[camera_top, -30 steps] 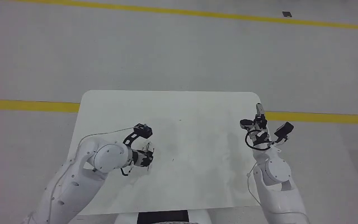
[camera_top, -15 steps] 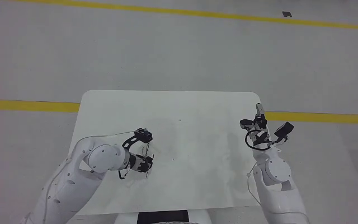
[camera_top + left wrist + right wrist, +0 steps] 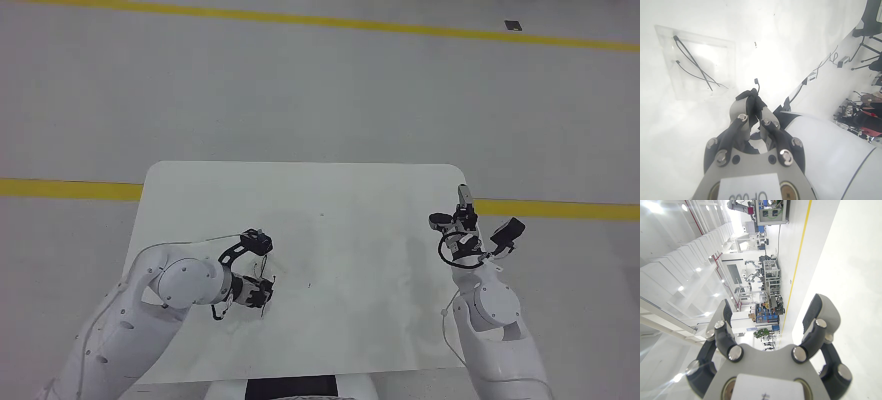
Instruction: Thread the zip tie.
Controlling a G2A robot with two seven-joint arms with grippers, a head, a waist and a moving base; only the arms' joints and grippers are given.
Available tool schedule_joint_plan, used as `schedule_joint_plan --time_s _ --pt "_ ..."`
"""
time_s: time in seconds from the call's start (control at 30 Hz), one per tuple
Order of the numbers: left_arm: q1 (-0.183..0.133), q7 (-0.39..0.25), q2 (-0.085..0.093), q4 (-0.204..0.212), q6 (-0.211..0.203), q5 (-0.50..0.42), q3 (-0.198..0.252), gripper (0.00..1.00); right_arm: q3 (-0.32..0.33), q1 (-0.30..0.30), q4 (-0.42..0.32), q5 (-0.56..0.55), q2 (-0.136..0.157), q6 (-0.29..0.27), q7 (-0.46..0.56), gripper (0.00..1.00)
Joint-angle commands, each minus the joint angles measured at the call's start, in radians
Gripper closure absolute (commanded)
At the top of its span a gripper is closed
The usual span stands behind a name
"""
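black plastic, the zip tie (image 3: 756, 81) is pinched in my left jaws, which are closed on it. its small square head and a short curl of strap poke out past my fingertips (image 3: 751, 94), above the white counter (image 3: 350, 200). from above, these jaws sit toward 7 o'clock on the counter, well back from its front edge, with the thin strap crossing them. beyond them on the counter lies a clear tray (image 3: 696, 37) holding three spare zip ties (image 3: 692, 60), which cross each other. my right jaws are spread wide with nothing between them, raised at about 3 o'clock by the counter's edge, well apart from the tie and facing out to the hall.
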Motion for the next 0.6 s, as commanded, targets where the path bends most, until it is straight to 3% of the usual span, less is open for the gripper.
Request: schedule_joint_plan --time_s 0.0,0.27,0.33,0.5,0.57 --pt "0.000 0.000 0.000 0.000 0.000 0.000 0.000 1.00 0.000 0.000 0.000 0.000 0.000 0.000 0.000 0.00" --pt "0.000 0.000 0.000 0.000 0.000 0.000 0.000 1.00 0.000 0.000 0.000 0.000 0.000 0.000 0.000 0.00" --pt "0.001 0.039 0.001 0.027 -0.017 -0.037 -0.002 1.00 0.000 0.000 0.000 0.000 0.000 0.000 0.000 0.00" --pt "-0.006 0.051 0.016 0.089 -0.139 -0.233 -0.087 1.00 0.000 0.000 0.000 0.000 0.000 0.000 0.000 0.00" --pt "-0.001 0.027 0.025 0.107 -0.230 -0.338 -0.129 1.00 0.000 0.000 0.000 0.000 0.000 0.000 0.000 0.00"
